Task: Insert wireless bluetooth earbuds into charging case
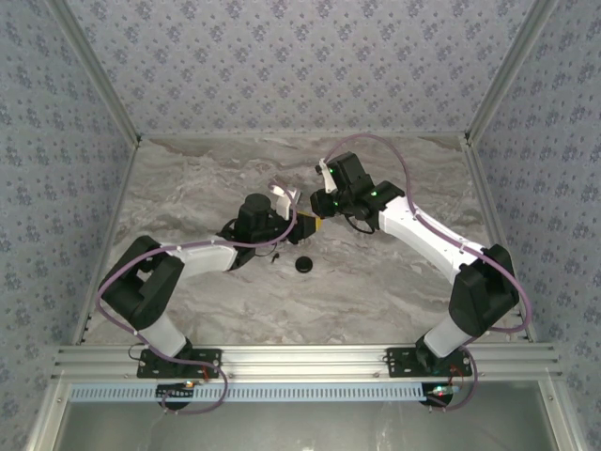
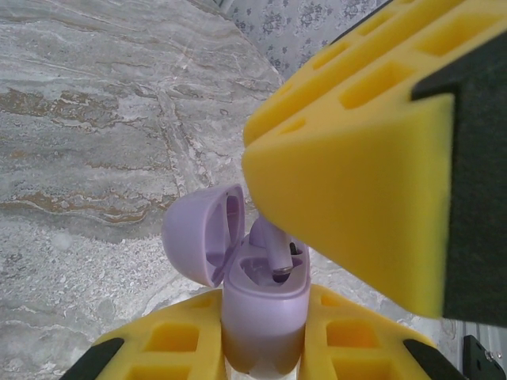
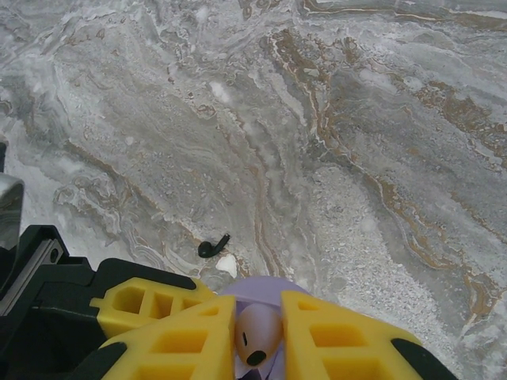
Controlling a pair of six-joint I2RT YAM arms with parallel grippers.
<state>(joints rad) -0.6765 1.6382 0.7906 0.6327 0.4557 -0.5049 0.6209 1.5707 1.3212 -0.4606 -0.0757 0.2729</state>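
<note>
My left gripper (image 2: 265, 321) is shut on a lilac charging case (image 2: 265, 301), held upright above the table with its lid (image 2: 198, 237) flipped open to the left. My right gripper (image 3: 260, 336) is shut on a lilac earbud (image 3: 257, 332). The earbud's stem (image 2: 275, 252) points down into one of the case's slots, its tip at the slot mouth. The two grippers meet at mid-table (image 1: 310, 224). A black earbud (image 3: 212, 247) lies loose on the marble below.
A black round puck (image 1: 303, 265) rests on the table just in front of the grippers, with a tiny black piece (image 1: 274, 256) to its left. The right gripper's yellow finger (image 2: 356, 198) looms close over the case. Patterned walls enclose the marble table (image 1: 188, 188).
</note>
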